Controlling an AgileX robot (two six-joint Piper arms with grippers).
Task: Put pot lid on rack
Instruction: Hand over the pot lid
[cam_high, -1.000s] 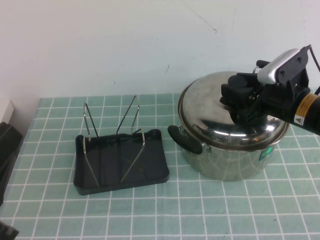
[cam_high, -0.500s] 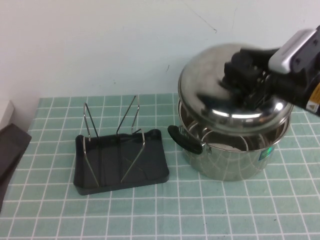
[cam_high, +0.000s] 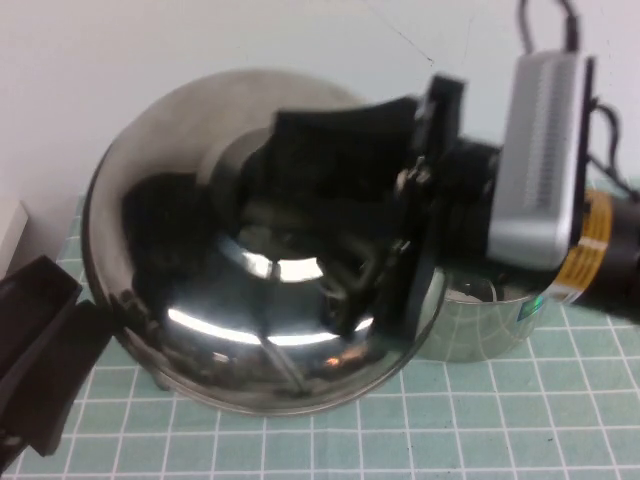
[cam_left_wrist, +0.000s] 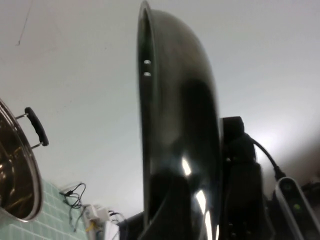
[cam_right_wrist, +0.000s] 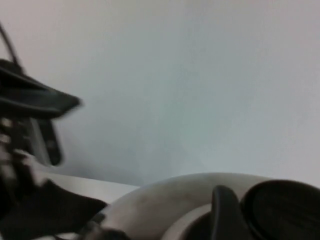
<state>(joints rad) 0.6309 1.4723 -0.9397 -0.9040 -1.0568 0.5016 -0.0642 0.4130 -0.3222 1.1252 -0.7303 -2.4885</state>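
The pot lid (cam_high: 230, 340), round and shiny, hangs high above the table and close to the high camera. My right gripper (cam_high: 350, 250) is shut on its centre knob, which the gripper hides in the high view. In the right wrist view the black knob (cam_right_wrist: 285, 210) sits beside one finger (cam_right_wrist: 225, 215), over the lid's dome (cam_right_wrist: 165, 200). The left wrist view shows the lid (cam_left_wrist: 170, 125) edge-on. The rack is hidden behind the lid. My left gripper (cam_high: 40, 350) is a dark shape at the lower left, below the lid's edge.
The open steel pot (cam_high: 490, 310) stands on the green tiled mat (cam_high: 520, 420) at the right, behind the lid. It also shows in the left wrist view (cam_left_wrist: 15, 170) with a black handle (cam_left_wrist: 37, 127). A white wall lies behind.
My right gripper has lifted the lid off the pot and carried it up and to the left, over the rack's place. The left arm has come further in at the lower left.
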